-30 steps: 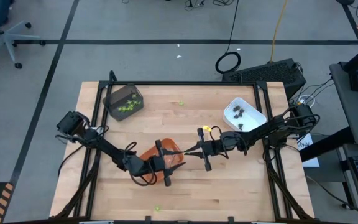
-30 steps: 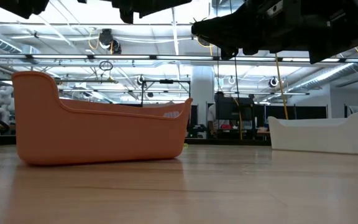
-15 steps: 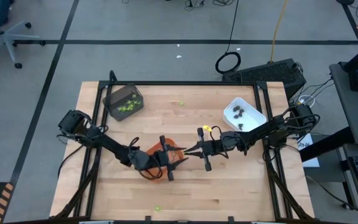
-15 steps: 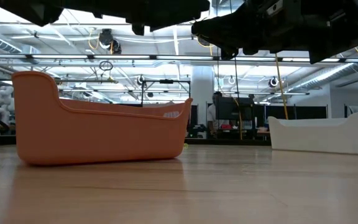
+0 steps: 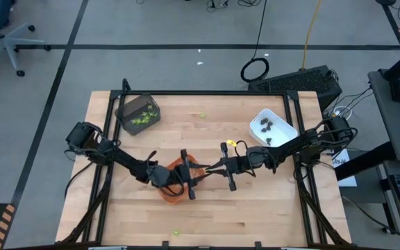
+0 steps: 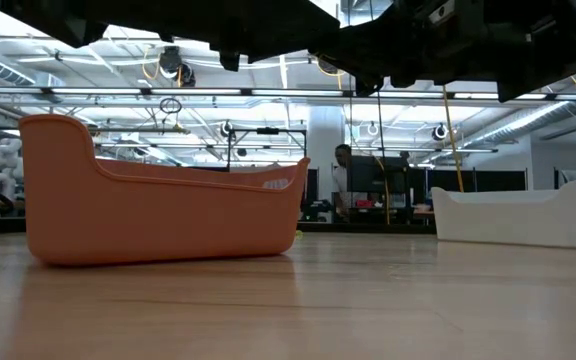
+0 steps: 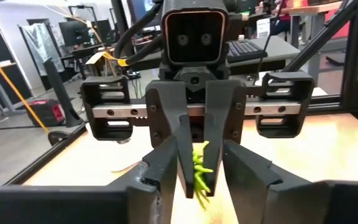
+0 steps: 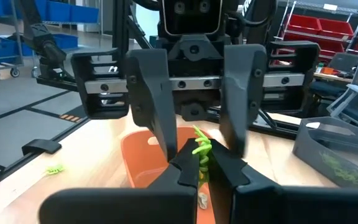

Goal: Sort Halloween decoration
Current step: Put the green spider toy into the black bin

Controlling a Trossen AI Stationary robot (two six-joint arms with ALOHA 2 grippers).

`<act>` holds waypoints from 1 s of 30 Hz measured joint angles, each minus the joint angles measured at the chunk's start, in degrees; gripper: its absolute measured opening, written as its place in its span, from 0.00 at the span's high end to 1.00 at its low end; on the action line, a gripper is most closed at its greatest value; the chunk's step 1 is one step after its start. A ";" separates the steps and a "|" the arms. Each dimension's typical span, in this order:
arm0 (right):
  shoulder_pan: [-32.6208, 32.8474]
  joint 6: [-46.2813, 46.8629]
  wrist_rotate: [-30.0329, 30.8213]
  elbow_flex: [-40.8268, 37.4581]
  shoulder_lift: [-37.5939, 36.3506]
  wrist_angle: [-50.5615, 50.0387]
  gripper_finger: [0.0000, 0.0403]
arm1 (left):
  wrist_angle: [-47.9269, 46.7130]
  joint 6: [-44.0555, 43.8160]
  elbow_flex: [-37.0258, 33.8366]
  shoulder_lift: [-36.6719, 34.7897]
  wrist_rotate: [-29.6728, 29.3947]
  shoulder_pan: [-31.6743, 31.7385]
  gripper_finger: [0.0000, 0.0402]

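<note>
- While the wooden table point(image 5: 269, 201) lies unchanged under both arms, the left arm has reached further right than a second ago, and its dark bulk now fills more of the low view's top edge.
- The orange tray point(image 5: 174, 189) sits mid-table under the left gripper point(image 5: 197, 171), where more of its rim showed before.
- The dark grey tray point(image 5: 137, 114) of lime-green pieces and the white tray point(image 5: 273, 129) of dark brown pieces have not moved.
- The right gripper point(image 8: 199, 163) is pinched tight on a lime-green decoration point(image 8: 201, 149), held above the orange tray.
- The left gripper's fingers point(image 8: 151, 106) stand part-way apart on either side of that piece; whether they touch it is unclear.
- Loose lime-green bits lie at the table's far edge point(image 5: 201, 115) and near edge point(image 5: 176, 232).
</note>
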 joint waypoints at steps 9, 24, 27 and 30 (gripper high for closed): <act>0.02 -0.27 -0.15 -0.02 0.00 -0.08 1.00 | -0.23 0.13 0.00 0.00 0.02 -0.07 0.88; 0.02 4.90 1.62 -0.07 0.07 -0.04 0.92 | -0.62 0.50 0.00 -0.02 -1.32 0.00 1.00; 0.02 5.64 1.93 -0.07 0.07 -0.11 0.83 | -0.63 0.50 0.00 -0.02 -1.32 -0.02 1.00; -0.01 6.49 1.98 -0.04 0.07 -0.79 0.72 | -0.89 0.50 0.00 -0.02 -1.31 -0.04 1.00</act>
